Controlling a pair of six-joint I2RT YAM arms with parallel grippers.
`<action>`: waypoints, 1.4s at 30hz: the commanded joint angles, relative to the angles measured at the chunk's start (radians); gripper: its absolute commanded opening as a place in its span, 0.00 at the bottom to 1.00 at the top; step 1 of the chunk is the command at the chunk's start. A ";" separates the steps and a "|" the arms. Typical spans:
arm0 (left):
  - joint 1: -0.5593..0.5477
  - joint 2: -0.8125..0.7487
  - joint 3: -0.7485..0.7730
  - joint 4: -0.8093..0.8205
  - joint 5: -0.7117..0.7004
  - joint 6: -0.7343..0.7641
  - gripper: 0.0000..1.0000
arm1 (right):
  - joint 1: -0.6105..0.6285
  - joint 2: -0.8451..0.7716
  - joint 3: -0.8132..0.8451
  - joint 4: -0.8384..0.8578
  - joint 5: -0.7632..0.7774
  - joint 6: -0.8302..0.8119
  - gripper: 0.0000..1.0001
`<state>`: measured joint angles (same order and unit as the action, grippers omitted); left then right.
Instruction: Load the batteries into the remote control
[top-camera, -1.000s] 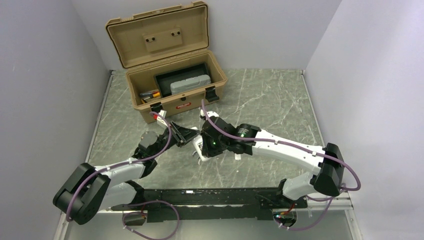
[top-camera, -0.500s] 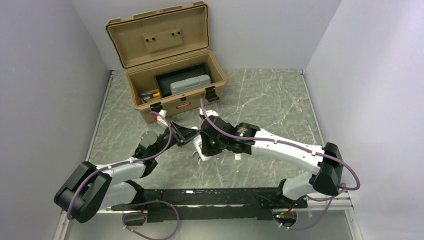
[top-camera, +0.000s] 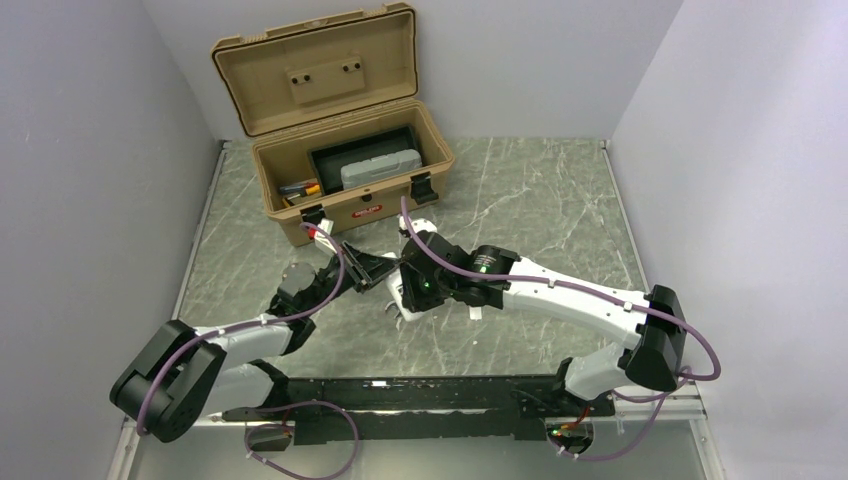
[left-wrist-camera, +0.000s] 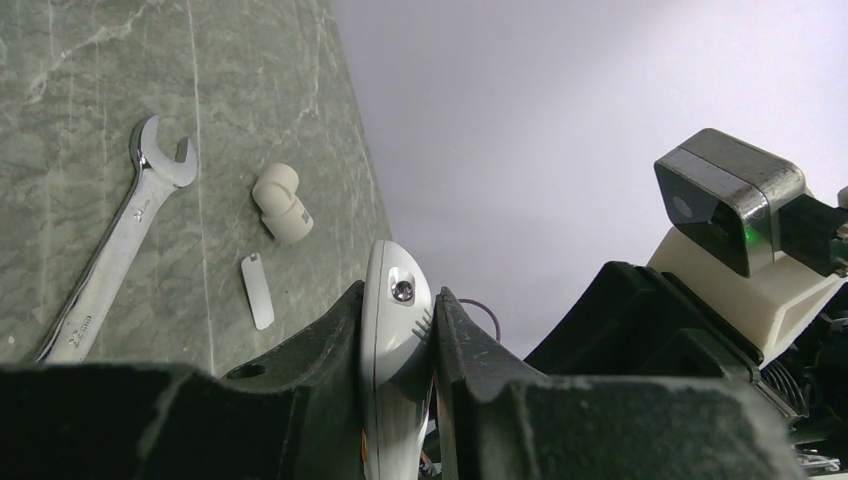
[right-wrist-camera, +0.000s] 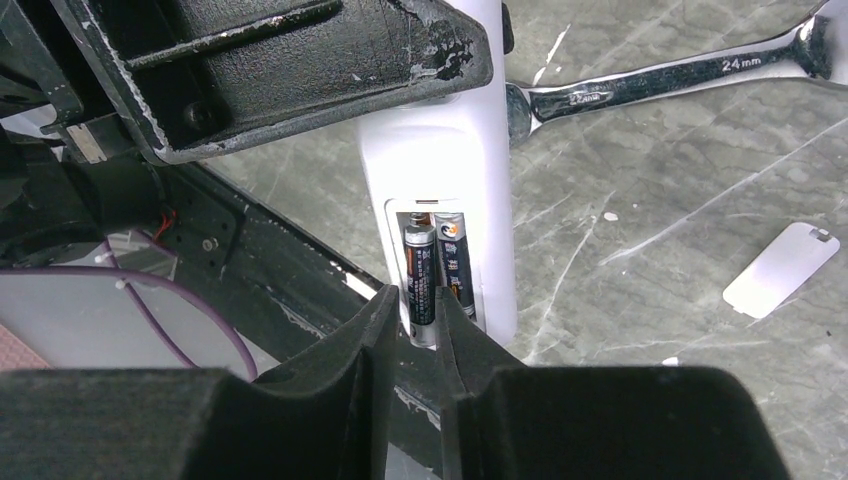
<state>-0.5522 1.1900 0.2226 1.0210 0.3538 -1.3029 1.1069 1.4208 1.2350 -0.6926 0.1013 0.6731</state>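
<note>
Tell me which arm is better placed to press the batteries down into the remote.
Likely the right: the right gripper sits directly over the batteries lying in the remote control, while the left gripper is clamped on that remote, steadying it.

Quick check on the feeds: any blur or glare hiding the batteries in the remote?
Right wrist view: batteries and remote sharp, evenly lit; right gripper dark and soft up close; wrench shiny, print legible. Left wrist view: left gripper a black, blurred foreground, table beyond in focus. Top view: even light, both grippers mostly cover the remote.
</note>
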 joint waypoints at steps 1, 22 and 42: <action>-0.005 0.008 0.001 0.093 0.030 -0.016 0.00 | 0.001 -0.039 0.027 0.007 0.037 -0.006 0.23; -0.004 0.031 0.006 0.132 0.084 -0.061 0.00 | 0.002 -0.280 -0.129 0.141 0.052 -0.194 0.24; -0.010 0.057 0.022 0.146 0.148 -0.112 0.00 | 0.002 -0.623 -0.518 0.606 -0.298 -0.649 0.17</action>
<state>-0.5541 1.2419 0.2226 1.0927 0.4820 -1.4014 1.1069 0.7815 0.6704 -0.1509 -0.1162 0.0902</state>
